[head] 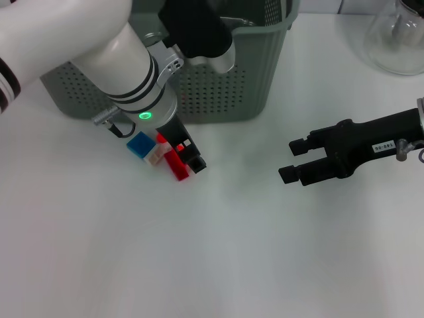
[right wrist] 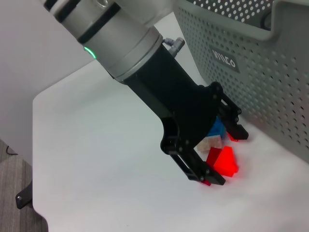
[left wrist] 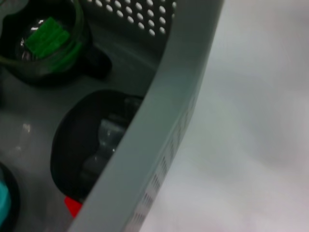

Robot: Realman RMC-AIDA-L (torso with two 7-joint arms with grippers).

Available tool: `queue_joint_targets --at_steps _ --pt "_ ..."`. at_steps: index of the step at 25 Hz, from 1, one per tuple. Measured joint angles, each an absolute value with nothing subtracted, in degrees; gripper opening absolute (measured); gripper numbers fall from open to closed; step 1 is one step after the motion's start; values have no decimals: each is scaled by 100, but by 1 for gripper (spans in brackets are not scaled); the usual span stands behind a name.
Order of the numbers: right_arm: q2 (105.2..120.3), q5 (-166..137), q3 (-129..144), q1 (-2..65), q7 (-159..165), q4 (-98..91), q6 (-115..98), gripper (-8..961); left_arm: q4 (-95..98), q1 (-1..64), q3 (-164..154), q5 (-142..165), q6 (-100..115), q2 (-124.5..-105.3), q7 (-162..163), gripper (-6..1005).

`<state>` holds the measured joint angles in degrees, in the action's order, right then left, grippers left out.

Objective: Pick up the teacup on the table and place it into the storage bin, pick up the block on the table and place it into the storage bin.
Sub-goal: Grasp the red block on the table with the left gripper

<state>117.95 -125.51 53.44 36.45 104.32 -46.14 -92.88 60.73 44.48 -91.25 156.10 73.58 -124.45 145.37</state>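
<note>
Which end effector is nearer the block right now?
Left. The left end effector is down at the block, fingers open astride it. The right end effector hovers well off to the block's right, open.

Not much to read here tbh. The storage bin (right wrist: 251, 72) has a small grey label (right wrist: 223, 59) with white lettering on its perforated wall, looks like "MISCO" or close to it. The right gripper (head: 295, 159) arm carries a tiny white sticker (head: 383, 146) with digits, too small to make out.
</note>
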Motion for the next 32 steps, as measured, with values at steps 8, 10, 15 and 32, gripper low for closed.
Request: queue_joint_targets --at_steps 8,10,15,32 --pt "11795 -12551 5343 3650 10432 -4614 -9289 795 5918 4448 -9132 15609 7254 -12446 14523 766" --pt "11795 -12551 5343 3654 10432 -4614 -9290 795 5871 4447 -9132 15610 7217 -12445 14516 766" --pt "11795 -12551 5343 3652 10432 -4614 -9289 796 5830 4447 -9132 15609 7171 -12445 14490 767" --pt "11802 -12551 5349 3621 10432 -4614 -9281 795 5632 4504 -9132 15753 7077 -12449 14531 709"
